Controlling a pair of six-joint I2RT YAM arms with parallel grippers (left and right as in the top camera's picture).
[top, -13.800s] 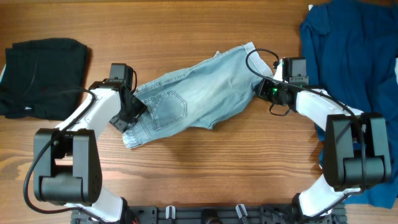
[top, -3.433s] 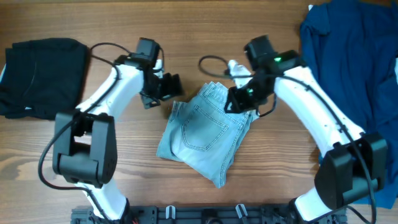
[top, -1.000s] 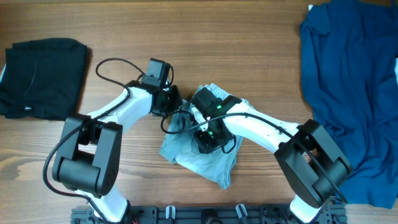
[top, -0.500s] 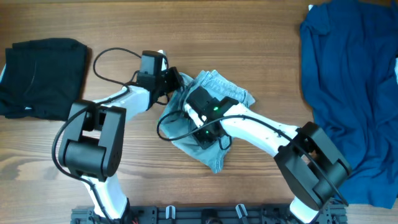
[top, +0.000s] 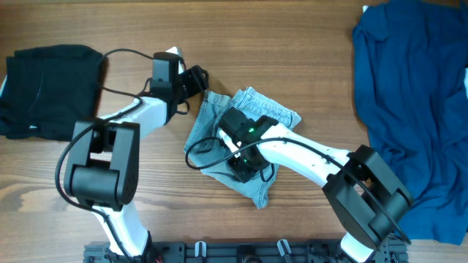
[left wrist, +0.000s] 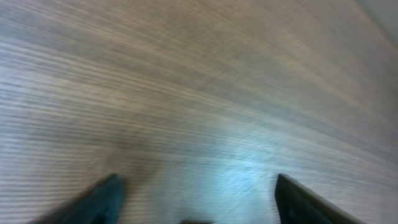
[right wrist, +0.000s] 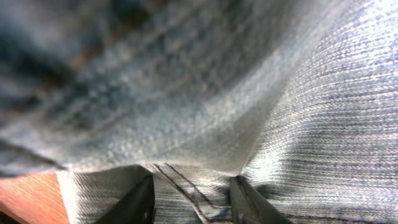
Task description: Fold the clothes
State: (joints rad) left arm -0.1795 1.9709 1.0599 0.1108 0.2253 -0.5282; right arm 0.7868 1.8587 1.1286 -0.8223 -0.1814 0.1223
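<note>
One left tool [top: 196, 76] released the shorts [top: 212, 120].

The shorts [top: 274, 117] lie in the middle of the table [top: 292, 44]. The folded garment [top: 51, 80] lies far left, the big cloth [top: 417, 95] far right. The right gripper [top: 248, 166] is on the shorts, the left gripper [top: 196, 77] just behind them.

Legend: no text, label, brand, number or sign can be read in any of the three views. The denim shorts [top: 272, 115] and the desk [top: 292, 44] show only plain cloth and wood grain from overhead. Both wrist views are too close and too blurred to make out any marking.
</note>
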